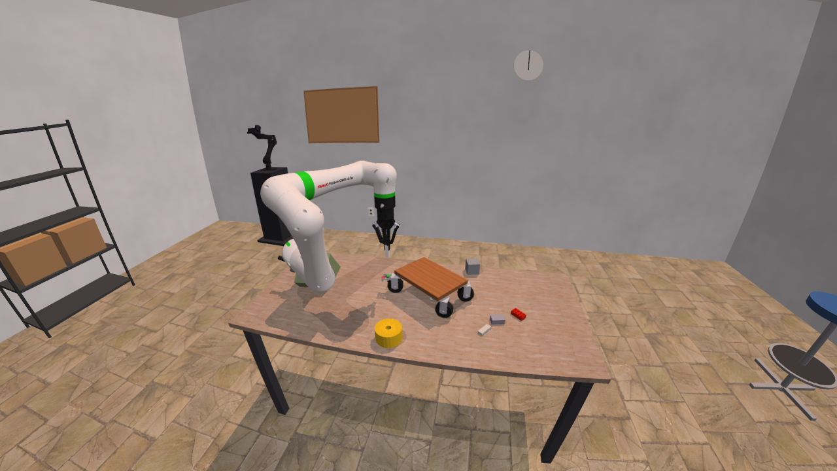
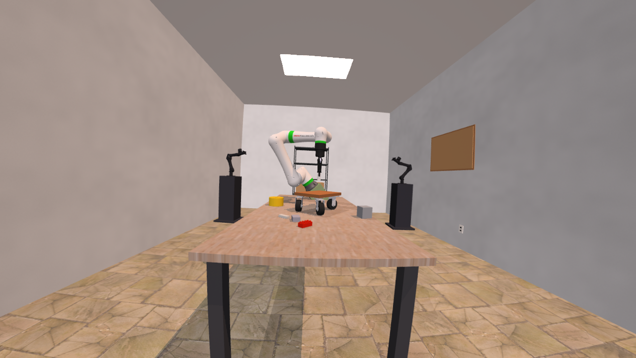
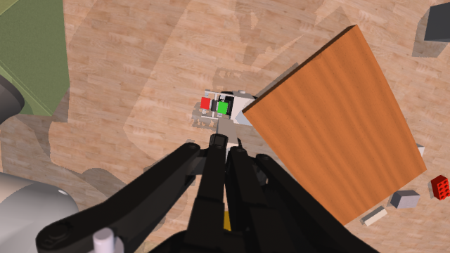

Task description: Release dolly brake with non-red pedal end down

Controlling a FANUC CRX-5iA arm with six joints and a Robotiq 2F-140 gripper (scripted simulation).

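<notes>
- The gripper [image 3: 225,142] hangs above the table [image 1: 544,345] with its fingers closed tight on nothing, pointing straight down like a single prod.
- The dolly [image 1: 431,276] stands on its four wheels near the middle of the table; its brake pedal [image 3: 214,105] sticks out from the caster at the corner nearest the arm's base.
- From the wrist, the pedal shows a red end [image 3: 205,102] on the outside and a green end [image 3: 222,107] closer to the wooden deck [image 3: 334,119]. The fingertips sit just short of the pedal, not yet over it.
- As I judge it, the step in hand is lining up for a press: shift the tip until it is squarely over the green end, then come straight down.
- Press only until that end tips down; a slanted or off-centre push could roll the dolly or catch the deck edge. Afterwards lift away so nothing rests on the dolly.
- The wrist view alone separates the two colours. In the top view the pedal is a tiny speck beside the wheel [image 1: 395,285], but that view shows the gripper clearly above the dolly.
- The exterior view shows the dolly side-on, level on its wheels, with the pedal hidden behind it.
</notes>
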